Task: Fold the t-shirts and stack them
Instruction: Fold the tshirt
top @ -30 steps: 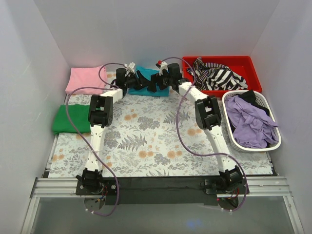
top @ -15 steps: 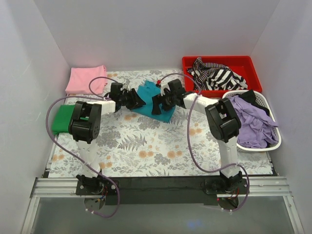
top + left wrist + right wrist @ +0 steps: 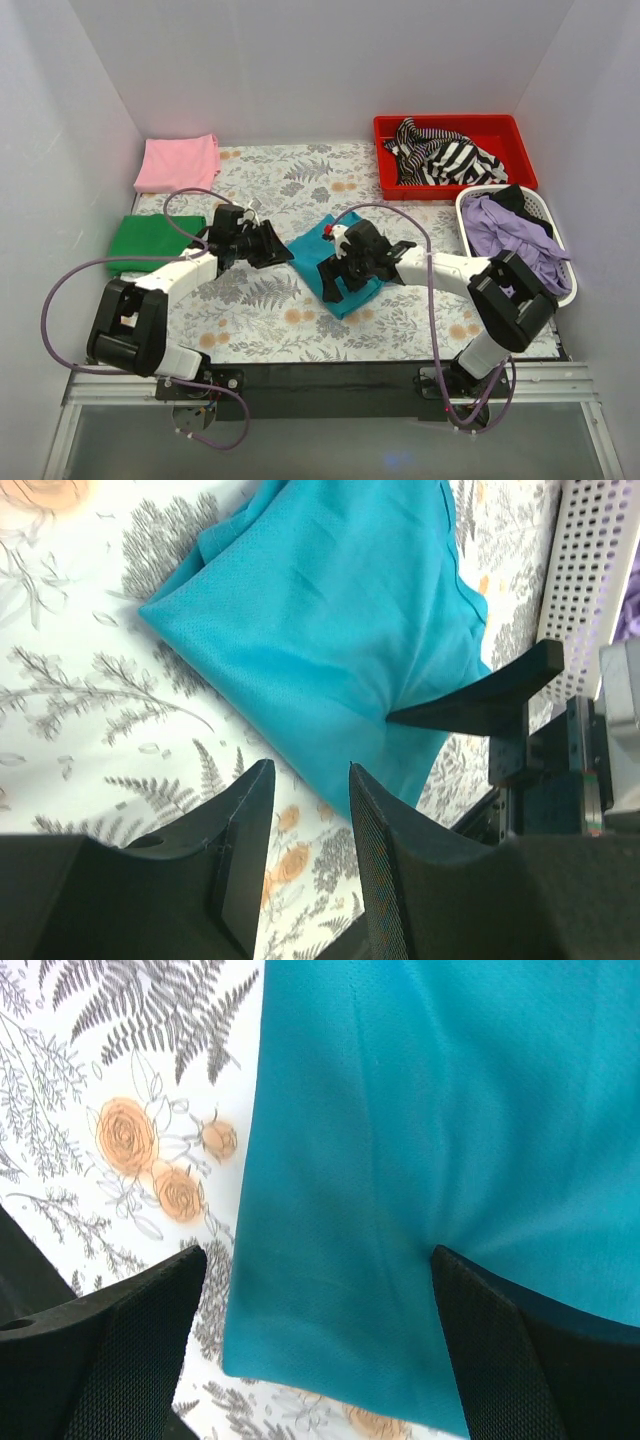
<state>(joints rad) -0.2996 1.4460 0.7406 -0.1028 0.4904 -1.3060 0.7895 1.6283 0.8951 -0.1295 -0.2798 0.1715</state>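
Observation:
The teal t-shirt (image 3: 308,250) lies folded small on the middle of the floral mat. My left gripper (image 3: 284,254) is at its left edge, its jaws a little apart with nothing between them; the left wrist view shows the shirt (image 3: 330,620) just beyond my gripper (image 3: 305,780). My right gripper (image 3: 336,284) sits low over the shirt's near part, wide open, with the cloth (image 3: 400,1140) spread under it (image 3: 320,1270); one fingertip (image 3: 450,1265) touches the cloth. A pink shirt (image 3: 178,162) lies folded at the back left and a green one (image 3: 150,240) at the left.
A red bin (image 3: 510,125) holding striped cloth (image 3: 445,155) stands at the back right. A white basket (image 3: 560,298) with purple cloth (image 3: 510,245) stands right, near my right arm. White walls close in on three sides.
Both arms have drawn back from the far side toward the middle, bringing the teal shirt with them. It now lies on the mat with both grippers open at it.

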